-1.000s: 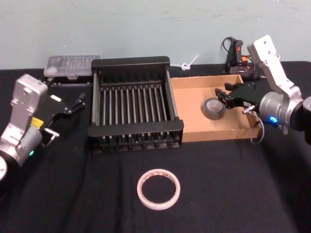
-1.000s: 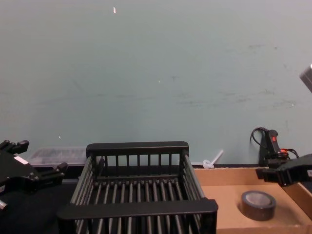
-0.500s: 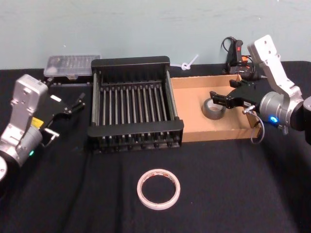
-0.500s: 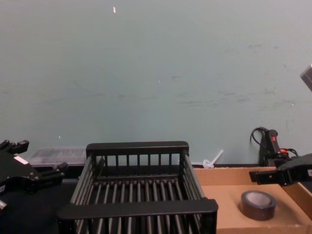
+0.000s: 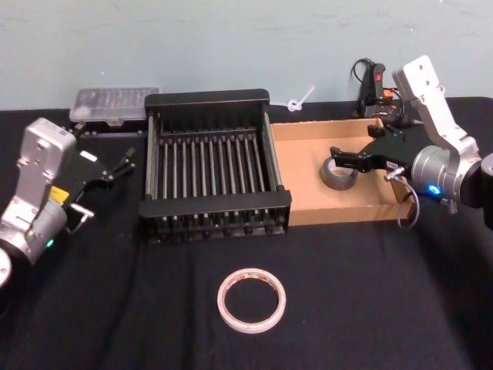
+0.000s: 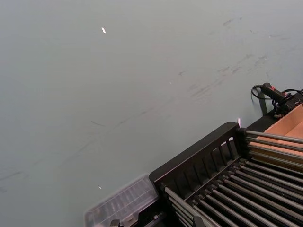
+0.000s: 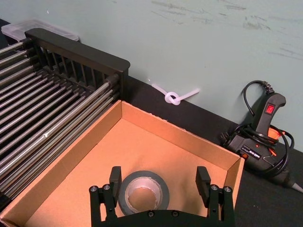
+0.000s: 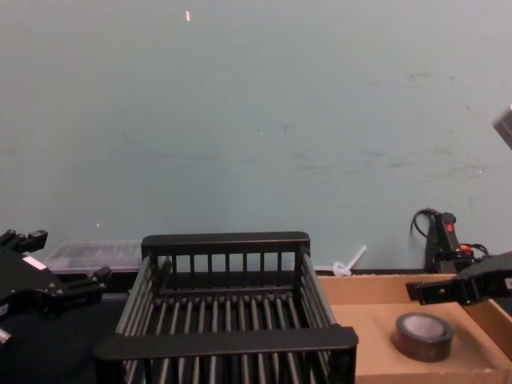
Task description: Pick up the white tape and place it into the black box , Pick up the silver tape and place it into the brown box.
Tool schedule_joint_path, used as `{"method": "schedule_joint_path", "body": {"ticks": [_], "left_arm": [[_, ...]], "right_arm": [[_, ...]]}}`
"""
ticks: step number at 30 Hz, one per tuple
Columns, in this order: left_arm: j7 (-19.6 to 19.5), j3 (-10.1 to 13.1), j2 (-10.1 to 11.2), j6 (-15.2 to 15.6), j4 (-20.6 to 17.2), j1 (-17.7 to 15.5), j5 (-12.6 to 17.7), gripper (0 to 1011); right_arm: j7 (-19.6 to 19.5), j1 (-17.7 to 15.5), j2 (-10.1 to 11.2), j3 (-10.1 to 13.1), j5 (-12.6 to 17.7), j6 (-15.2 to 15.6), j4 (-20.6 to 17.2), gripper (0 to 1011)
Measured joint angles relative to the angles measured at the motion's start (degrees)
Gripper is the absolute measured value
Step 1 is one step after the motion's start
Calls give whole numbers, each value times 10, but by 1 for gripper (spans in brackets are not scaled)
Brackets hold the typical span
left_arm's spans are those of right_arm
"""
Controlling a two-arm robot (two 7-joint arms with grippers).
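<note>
Head view: the right gripper (image 5: 350,156) is seen over the brown box (image 5: 301,194), with its fingers spread wide apart and nothing held between them. The silver tape (image 5: 339,172) is lying flat on the floor of the brown box, just below and between the open fingers, and no contact with them can be made out. From the right wrist view the same is confirmed: the grey roll (image 7: 143,195) is placed on the cardboard floor between the two black fingertips (image 7: 115,178), which stand clear of it on both sides. From the chest view the roll (image 8: 424,336) is seen resting on the cardboard, and the right gripper is held a little above it. The black box (image 5: 212,167) is standing just beside the brown box, on its left, and no tape is lying in it. The white tape (image 5: 251,300) is lying flat on the black table (image 5: 370,308), in front of the black box and well apart from both grippers. The left gripper (image 5: 123,163) is held to the left of the black box, above the table, with its fingers apart and nothing gripped. A clear plastic case (image 5: 114,105) is placed behind the black box at its left corner, and a glue gun (image 7: 265,130) with a red switch is lying behind the brown box.
</note>
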Motion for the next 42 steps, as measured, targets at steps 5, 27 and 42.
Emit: {"method": "schedule_joint_path", "body": {"ticks": [5,27,42], "left_arm": [[0,0,0,0,0,0,0,1001],[0,0,0,0,0,0,0,1001],[0,0,0,0,0,0,0,1001]], "right_arm": [[0,0,0,0,0,0,0,1003],[35,-79,48,28,15,-32,-107,1002],[86,-182,123,31,50,-93,-203,1002]]}}
